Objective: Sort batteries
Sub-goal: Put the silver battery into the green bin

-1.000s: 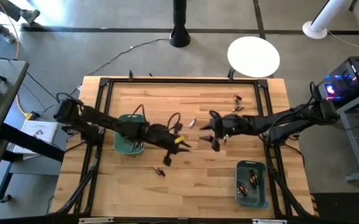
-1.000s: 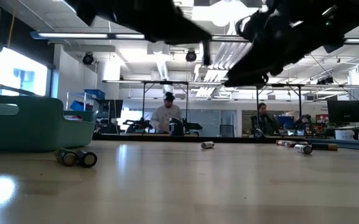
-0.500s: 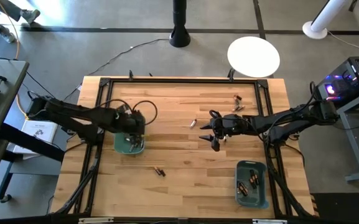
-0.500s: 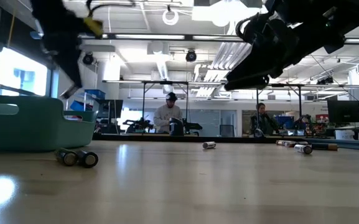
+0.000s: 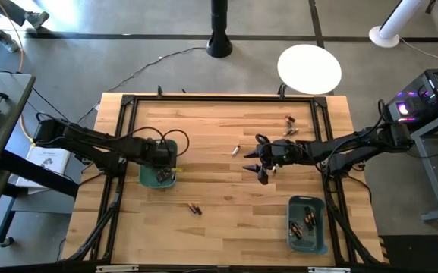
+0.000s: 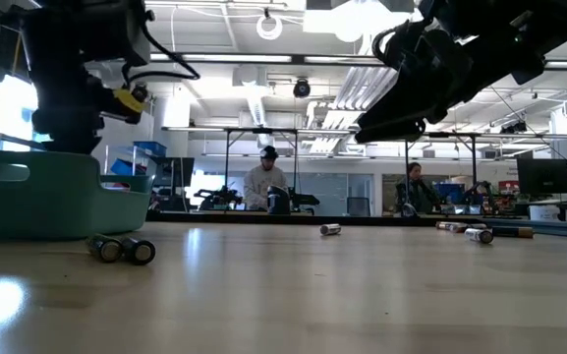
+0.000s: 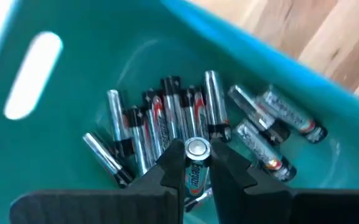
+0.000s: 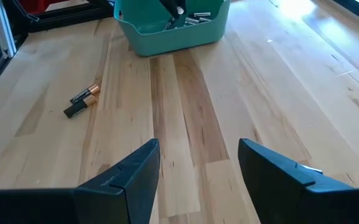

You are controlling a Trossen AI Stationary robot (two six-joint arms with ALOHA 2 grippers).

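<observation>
Left gripper (image 7: 196, 163) now over bin (image 7: 92, 74), holding battery (image 7: 195, 168).

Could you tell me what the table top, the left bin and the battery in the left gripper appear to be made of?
Table top: wood planks, light and sealed, with visible grain and seams.
Left bin: probably moulded plastic, smooth matte teal with a cut-out handle slot.
Battery, held in the left gripper: metal casing, with a shiny silver end cap and a printed wrap.

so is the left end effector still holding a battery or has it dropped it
Holding. In the left wrist view the left end effector is shut on a silvery battery, above the cells piled in the teal bin.
</observation>
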